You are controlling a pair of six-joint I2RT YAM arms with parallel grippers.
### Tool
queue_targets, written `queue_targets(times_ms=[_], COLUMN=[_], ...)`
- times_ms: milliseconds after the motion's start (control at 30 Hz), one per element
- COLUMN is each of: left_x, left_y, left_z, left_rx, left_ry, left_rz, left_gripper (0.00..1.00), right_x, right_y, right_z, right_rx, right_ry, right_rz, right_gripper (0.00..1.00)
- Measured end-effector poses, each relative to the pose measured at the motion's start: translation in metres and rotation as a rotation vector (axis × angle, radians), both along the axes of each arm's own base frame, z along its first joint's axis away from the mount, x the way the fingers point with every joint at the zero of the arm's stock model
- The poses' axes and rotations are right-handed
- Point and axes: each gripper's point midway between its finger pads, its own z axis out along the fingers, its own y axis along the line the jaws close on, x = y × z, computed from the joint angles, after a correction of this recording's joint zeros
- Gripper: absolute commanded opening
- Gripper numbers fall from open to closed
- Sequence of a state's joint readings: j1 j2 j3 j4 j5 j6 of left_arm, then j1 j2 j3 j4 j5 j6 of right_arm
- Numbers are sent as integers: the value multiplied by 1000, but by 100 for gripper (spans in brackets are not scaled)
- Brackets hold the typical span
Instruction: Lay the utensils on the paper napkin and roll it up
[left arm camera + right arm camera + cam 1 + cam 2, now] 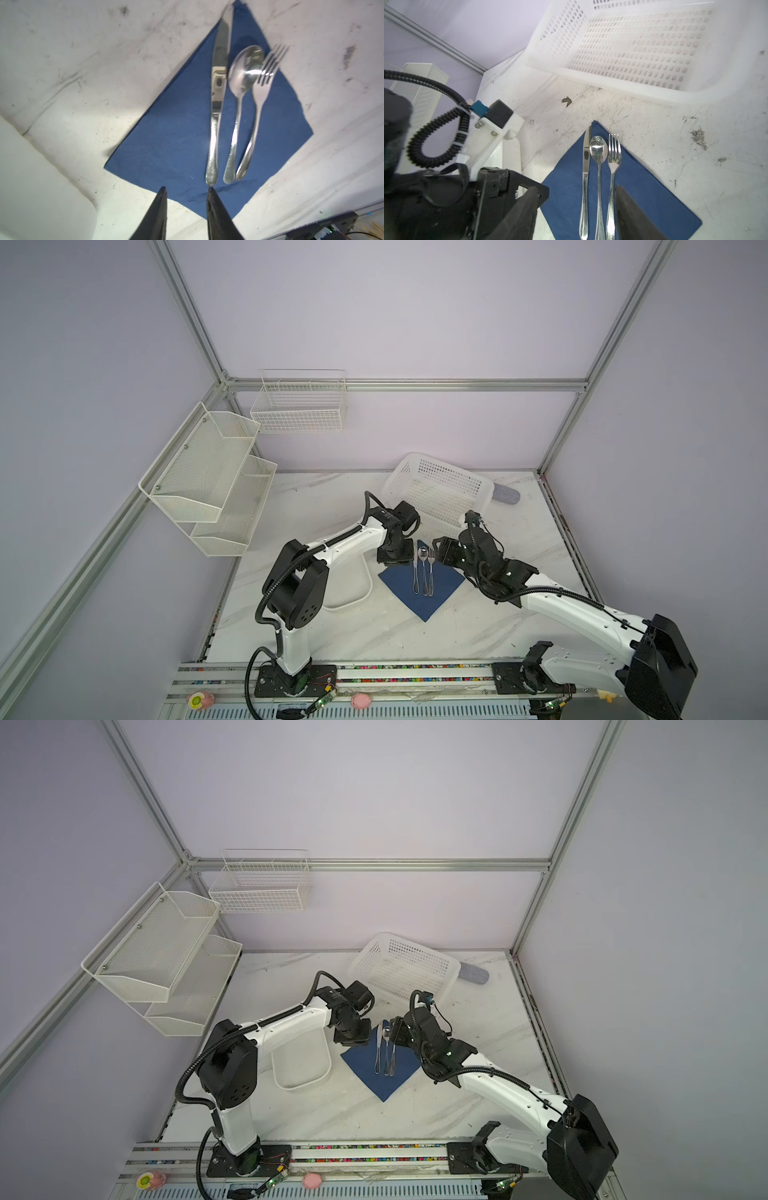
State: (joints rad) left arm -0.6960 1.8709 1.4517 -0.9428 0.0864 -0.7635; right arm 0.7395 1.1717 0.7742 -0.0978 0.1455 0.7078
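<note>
Parted fingers (214, 207) of left end effector (187, 188), empty, knife (218, 99) handle just ahead of one tip, paper napkin (166, 135) beneath, right end effector (578, 188) spread wide, empty

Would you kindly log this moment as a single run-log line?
knife, spoon, fork: side by side on napkin | napkin: flat, not rolled | left gripper: open, empty | right gripper: open, empty

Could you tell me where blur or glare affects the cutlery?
Left wrist view: fork tines smeared by blur, knife blade mirrors bright glare. Right wrist view: spoon crisp, small highlight. In both top views all three look tiny on the napkin.
</note>
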Motion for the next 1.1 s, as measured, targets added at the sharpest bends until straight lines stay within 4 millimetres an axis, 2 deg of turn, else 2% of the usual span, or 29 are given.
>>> queue_targets(times_ms=[100, 200, 367, 500, 733, 833, 933, 1100], left_x=[-13, -25, -38, -48, -64, -67, -68, -67], left_y=[16, 32, 51, 63, 88, 93, 91, 72], left_z=[-17, -24, -23, -21, -17, -11, 0, 17], left_rx=[51, 88, 104, 107, 126, 109, 47, -107], left_ry=[28, 39, 16, -6, -42, -68, -118, -178], left_rz=[22, 45, 70, 82, 98, 104, 102, 81], left_gripper=[31, 31, 32, 32, 32, 34, 38, 37], right_x=[-8, -22, -56, -79, -110, -117, -122, -126], right_y=[2, 6, 10, 12, 27, 26, 28, 35], right_z=[2, -8, -51, -78, -82, -93, -94, -99], right_rx=[36, 91, 179, 218, 358, 377, 392, 408], right_ry=[16, 67, 225, 342, 427, 472, 486, 513], right_rz=[29, 64, 99, 90, 82, 51, 36, 36], right_gripper=[64, 64, 66, 66, 61, 59, 56, 51])
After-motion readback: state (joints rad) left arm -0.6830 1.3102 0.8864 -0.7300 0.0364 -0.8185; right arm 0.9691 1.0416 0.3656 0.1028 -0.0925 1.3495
